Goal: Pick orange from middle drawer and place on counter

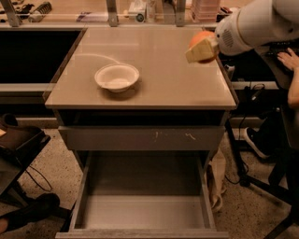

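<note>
The orange (200,38) is a small round fruit held in my gripper (202,48) above the right side of the tan counter (159,70). The pale fingers (198,52) are shut on the orange, and the white arm reaches in from the upper right. The middle drawer (145,212) is pulled open below, with a bare grey floor and nothing in it.
A shallow white bowl (117,77) sits on the counter's left half. A shut grey drawer front with pale scratches (142,137) is above the open drawer. A cluttered bench (93,11) runs behind. A person's arm (289,70) and black stands are at the right.
</note>
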Robot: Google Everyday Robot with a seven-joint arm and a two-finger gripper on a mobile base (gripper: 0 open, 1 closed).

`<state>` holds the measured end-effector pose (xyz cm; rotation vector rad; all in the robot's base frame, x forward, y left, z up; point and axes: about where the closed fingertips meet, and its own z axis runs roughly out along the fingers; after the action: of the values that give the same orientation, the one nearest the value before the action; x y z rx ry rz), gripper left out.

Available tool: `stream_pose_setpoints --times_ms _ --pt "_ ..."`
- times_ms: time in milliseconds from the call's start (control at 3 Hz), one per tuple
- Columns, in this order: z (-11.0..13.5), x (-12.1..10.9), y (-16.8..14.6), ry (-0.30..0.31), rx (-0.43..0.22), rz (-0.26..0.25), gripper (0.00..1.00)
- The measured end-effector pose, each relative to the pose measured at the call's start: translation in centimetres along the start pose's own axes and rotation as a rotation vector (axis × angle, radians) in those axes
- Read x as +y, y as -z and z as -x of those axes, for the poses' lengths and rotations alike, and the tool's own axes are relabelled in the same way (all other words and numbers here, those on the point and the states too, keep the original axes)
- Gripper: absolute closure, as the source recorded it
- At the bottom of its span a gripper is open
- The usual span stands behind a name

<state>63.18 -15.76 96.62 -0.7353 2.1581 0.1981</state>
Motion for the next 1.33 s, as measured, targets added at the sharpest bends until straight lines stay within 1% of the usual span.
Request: stream_pose_setpoints --times_ms 333,667,1000,1333 --pt "3.6 -3.2 -2.3 -0.008 -0.02 0.002 1.0" --pt "3.5 -5.3 -5.3 -0.044 -0.04 0.037 1.0" --pt "0.9 -6.0 -7.3 -0.098 -0.029 0.065 1.0" --pt "0.8 -6.0 -7.4 -0.101 -0.027 0.066 1.0"
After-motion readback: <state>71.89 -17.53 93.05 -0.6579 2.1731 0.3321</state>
